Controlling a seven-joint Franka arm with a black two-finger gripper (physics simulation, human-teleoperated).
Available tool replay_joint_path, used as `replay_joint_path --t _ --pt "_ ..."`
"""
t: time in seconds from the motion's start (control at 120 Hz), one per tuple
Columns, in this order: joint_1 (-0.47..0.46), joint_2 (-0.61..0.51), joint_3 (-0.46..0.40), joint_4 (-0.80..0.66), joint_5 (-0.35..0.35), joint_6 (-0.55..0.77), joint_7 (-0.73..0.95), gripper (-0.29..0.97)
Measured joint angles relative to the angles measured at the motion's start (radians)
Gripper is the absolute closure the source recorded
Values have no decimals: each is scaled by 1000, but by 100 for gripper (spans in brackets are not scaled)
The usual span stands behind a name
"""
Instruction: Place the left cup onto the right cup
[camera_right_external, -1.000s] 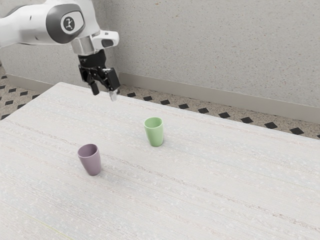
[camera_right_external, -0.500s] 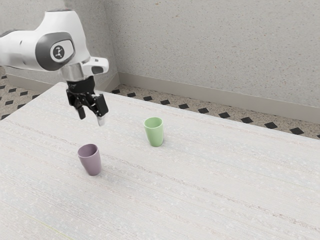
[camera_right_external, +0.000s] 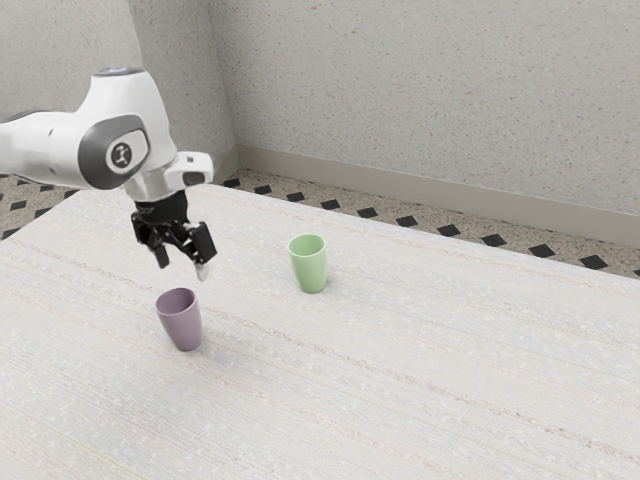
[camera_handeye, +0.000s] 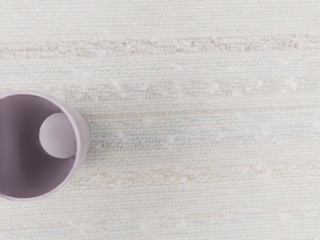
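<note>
A purple cup (camera_right_external: 179, 318) stands upright on the pale table (camera_right_external: 400, 350) at the exterior view's left. A green cup (camera_right_external: 308, 262) stands upright farther back and to the exterior view's right of it. My gripper (camera_right_external: 183, 266) hangs open and holds nothing, a short way above and just behind the purple cup. In the wrist view I look down into the purple cup (camera_handeye: 35, 145) from above, its rim and round bottom showing, off to one side of my hand.
The table's far edge runs behind the cups, with a checkered floor (camera_right_external: 420, 215) and a speckled wall (camera_right_external: 450, 90) beyond. Bare tabletop stretches to the exterior view's right and toward the front.
My arm has swung down and toward the exterior view's left, from high above the table's back edge to just above the purple cup. Both cups have stayed put.
</note>
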Motion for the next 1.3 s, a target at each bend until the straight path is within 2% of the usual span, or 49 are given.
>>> replay_joint_path --t 0.2,0.333,1.3 --pt "10 37 0 -4 0 43 -5 18" --pt "7 70 5 -4 0 65 -8 23" --pt "58 222 8 5 6 198 1 27"
